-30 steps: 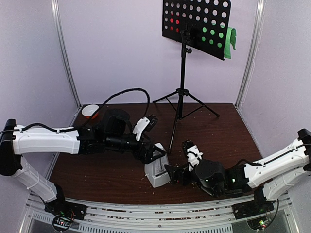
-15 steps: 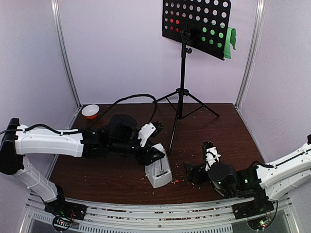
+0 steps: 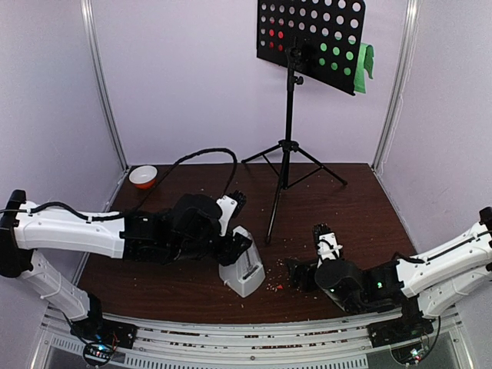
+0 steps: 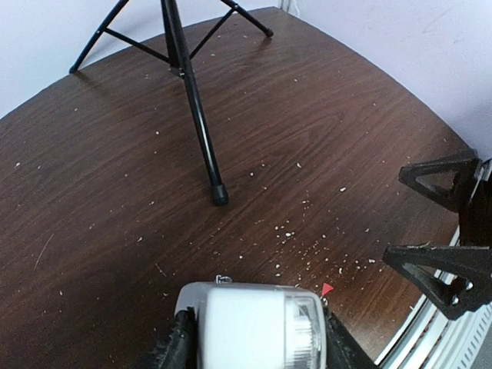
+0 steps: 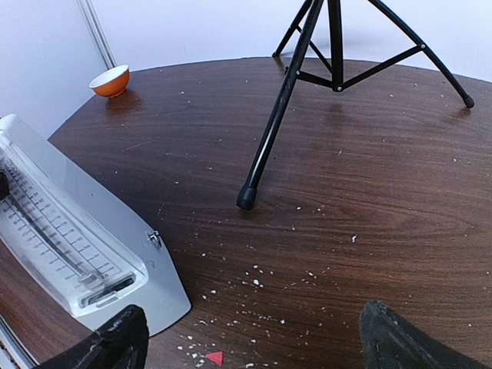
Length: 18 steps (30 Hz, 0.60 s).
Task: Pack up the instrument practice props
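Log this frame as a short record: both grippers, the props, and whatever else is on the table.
left gripper: shut on the metronome, which is tilted
right gripper: open, empty, low, right of the metronome
stand: upright at the back, red and green dots in the holes of its desk
bowl: far left corner
table: scattered crumbs

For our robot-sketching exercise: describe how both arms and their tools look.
The left arm and right arm have white shells and black joints. A black cable loops off the left arm. The right tool has black fingers with triangular cut-outs.
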Tool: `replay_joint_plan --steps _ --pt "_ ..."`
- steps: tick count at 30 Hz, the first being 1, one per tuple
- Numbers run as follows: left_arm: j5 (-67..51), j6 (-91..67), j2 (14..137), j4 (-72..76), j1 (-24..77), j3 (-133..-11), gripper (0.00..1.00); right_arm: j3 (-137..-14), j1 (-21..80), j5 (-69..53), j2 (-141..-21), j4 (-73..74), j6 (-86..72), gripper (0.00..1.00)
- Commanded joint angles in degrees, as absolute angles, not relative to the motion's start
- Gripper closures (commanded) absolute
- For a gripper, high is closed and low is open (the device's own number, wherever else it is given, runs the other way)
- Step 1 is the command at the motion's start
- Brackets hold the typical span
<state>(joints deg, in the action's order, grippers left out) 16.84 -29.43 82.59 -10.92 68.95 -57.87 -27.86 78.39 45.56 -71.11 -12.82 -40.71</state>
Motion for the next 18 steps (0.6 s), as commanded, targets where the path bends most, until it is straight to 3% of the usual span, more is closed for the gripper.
replay_joint_plan --steps 1,7,12,15,18 --pt "24.0 -42.5 82.5 -15.0 72.0 -59.8 0.49 -31.6 78.3 44.7 -74.3 -8.8 -45.7 0.03" --pt "22.0 -43.1 81.4 -14.2 74.1 -60.7 0.23 -30.8 78.8 39.8 -76.5 -14.5 -46.0 0.03" --pt "23.9 -43.1 72.9 -13.4 74.1 -57.0 0.14 -30.3 81.7 35.9 -79.8 -20.6 -44.7 0.03" --pt "24.5 -43.7 66.9 -12.4 74.0 -52.9 0.04 -32.6 84.5 37.1 -84.4 -21.4 -45.6 0.03" --pt "20.1 -43.0 62.0 -10.7 72.6 -49.3 0.02 -34.9 86.9 38.0 -89.4 -23.5 -46.9 0.03"
